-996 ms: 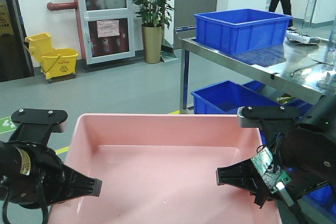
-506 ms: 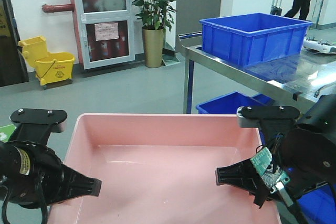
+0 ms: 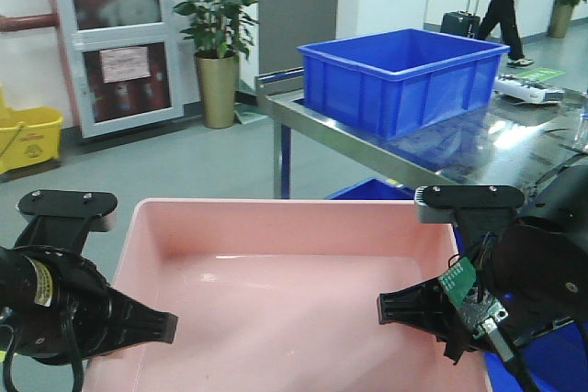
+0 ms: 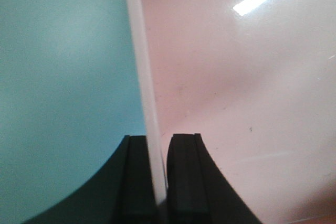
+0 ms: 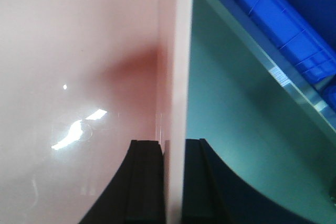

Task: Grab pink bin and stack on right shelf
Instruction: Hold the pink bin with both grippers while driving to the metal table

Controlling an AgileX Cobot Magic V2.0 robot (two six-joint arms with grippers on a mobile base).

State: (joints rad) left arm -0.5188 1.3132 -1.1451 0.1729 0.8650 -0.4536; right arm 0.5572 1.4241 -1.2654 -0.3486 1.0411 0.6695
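pink bin [image 3: 276, 227]: a wide, shallow rectangular pale-pink plastic tub that fills the lower middle of the front view. It sits level and is clamped by its two side walls.
left gripper [image 3: 129, 326]: black, at the lower left of the frame, its jaws drawn almost together on the pink bin's left wall. In its wrist view [image 4: 156, 148] one finger [image 4: 137, 177] is outside over the grey-green floor and the other is inside, with the thin rim pinched between them.
right gripper [image 3: 418, 311]: black, at the lower right, pinching the opposite wall in the same way. Its wrist view [image 5: 173, 148] shows a finger [image 5: 144, 182] on each face of the wall.
right shelf [image 3: 441, 158]: a glossy grey reflective metal surface at the right middle of the frame, beyond the pink bin and apart from it.
blue crate [image 3: 404, 75]: a deep blue plastic box standing on the right shelf at the upper right.
background: a potted plant [image 3: 216, 43] in a gold pot at the upper left, and a yellow mop bucket [image 3: 28, 140] at the left edge.
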